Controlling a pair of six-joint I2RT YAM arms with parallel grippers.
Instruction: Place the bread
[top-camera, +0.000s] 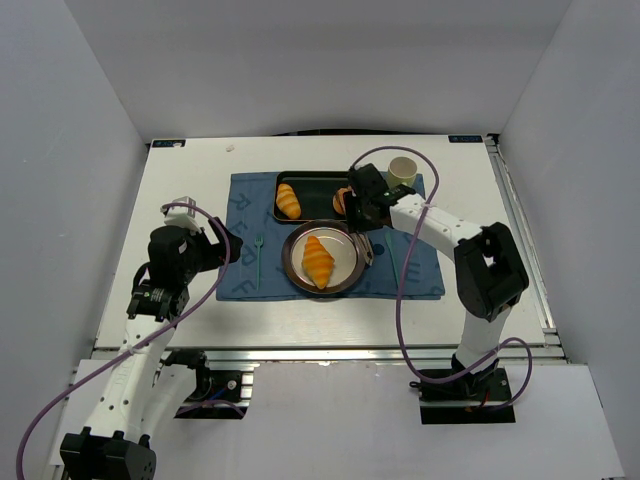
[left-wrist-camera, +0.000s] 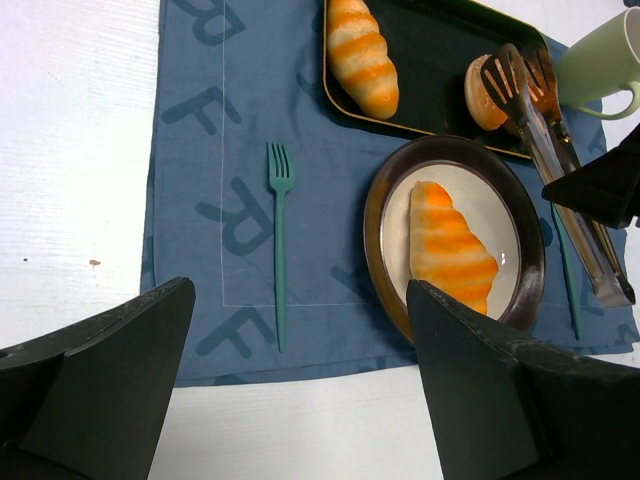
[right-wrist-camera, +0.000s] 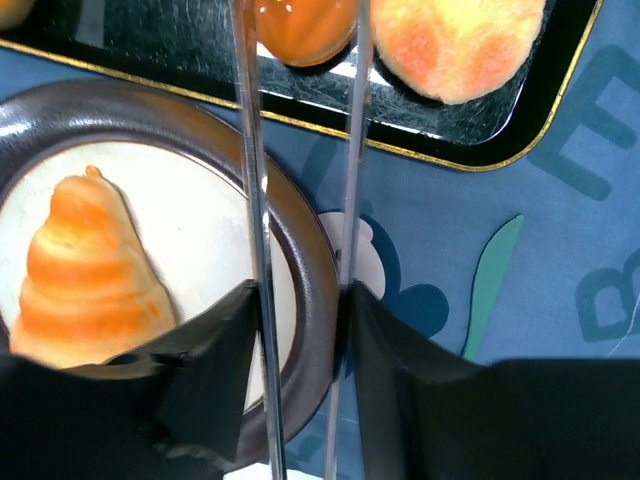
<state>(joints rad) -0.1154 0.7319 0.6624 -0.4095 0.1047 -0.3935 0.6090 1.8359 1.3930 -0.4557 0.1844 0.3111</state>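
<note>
My right gripper (right-wrist-camera: 300, 310) is shut on a pair of metal tongs (right-wrist-camera: 255, 200), one finger pressing each arm. The tongs (left-wrist-camera: 560, 160) reach over the plate's far rim into the black tray (top-camera: 310, 182). Their ends flank a round orange bread (right-wrist-camera: 305, 25) in the tray; whether they grip it is cut off from view. A paler round bread (right-wrist-camera: 455, 45) lies beside it. A striped croissant (top-camera: 318, 260) rests on the dark-rimmed plate (left-wrist-camera: 385, 200), another croissant (left-wrist-camera: 362, 55) in the tray. My left gripper (left-wrist-camera: 300, 380) hangs open and empty above the placemat's left edge.
The blue placemat (top-camera: 400, 270) carries the plate and tray. A teal fork (left-wrist-camera: 279, 250) lies left of the plate, another teal utensil (right-wrist-camera: 490, 280) lies right of it. A pale green mug (top-camera: 402, 170) stands behind the tray's right end. White walls enclose the table.
</note>
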